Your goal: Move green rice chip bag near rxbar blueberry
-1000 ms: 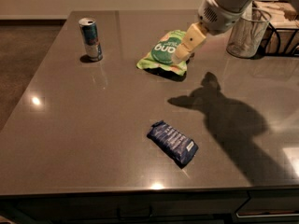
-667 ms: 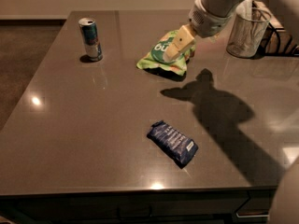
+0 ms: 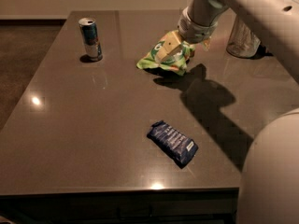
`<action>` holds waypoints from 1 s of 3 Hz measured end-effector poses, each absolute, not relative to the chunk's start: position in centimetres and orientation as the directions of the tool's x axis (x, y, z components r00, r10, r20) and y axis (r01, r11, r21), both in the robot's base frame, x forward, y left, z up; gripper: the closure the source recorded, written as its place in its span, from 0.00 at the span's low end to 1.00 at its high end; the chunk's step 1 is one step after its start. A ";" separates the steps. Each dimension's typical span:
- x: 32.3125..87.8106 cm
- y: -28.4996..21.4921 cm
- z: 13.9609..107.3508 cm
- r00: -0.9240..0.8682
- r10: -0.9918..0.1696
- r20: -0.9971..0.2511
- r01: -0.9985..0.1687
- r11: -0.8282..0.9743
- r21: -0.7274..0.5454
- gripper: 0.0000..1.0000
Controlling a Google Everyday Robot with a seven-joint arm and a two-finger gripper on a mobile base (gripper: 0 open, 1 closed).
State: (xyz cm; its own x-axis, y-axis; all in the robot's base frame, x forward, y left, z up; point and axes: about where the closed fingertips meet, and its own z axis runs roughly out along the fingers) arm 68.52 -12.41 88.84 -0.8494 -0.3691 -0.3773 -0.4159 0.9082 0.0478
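The green rice chip bag [image 3: 156, 62] lies crumpled on the dark table [image 3: 84, 125], far centre. My gripper [image 3: 169, 48] comes down from the upper right and sits right on top of the bag, covering its label. The rxbar blueberry [image 3: 173, 143], a flat dark-blue wrapper with a small white patch, lies near the table's front edge. It is well apart from the bag, toward the camera and slightly right.
A blue-and-silver drink can [image 3: 90, 39] stands upright at the far left of the table. A shiny cylindrical container [image 3: 243, 35] stands at the far right behind my arm [image 3: 243, 3]. My robot body [image 3: 275, 171] fills the bottom right corner.
My gripper has moved left and down from the bag's right edge onto the bag's top. The bag, the bar and the can have stayed where they were.
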 end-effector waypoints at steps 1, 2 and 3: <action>70.1 -11.7 88.0 -0.862 -0.336 -0.380 -0.387 0.920 0.064 0.00; 71.4 -11.0 87.4 -0.867 -0.319 -0.382 -0.373 0.925 0.076 0.00; 72.4 -10.6 86.7 -0.872 -0.311 -0.378 -0.364 0.928 0.076 0.00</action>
State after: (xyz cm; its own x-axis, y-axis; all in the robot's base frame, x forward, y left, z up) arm 72.43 -10.55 86.68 -0.8723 -0.3108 -0.3776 -0.3638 0.9283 0.0765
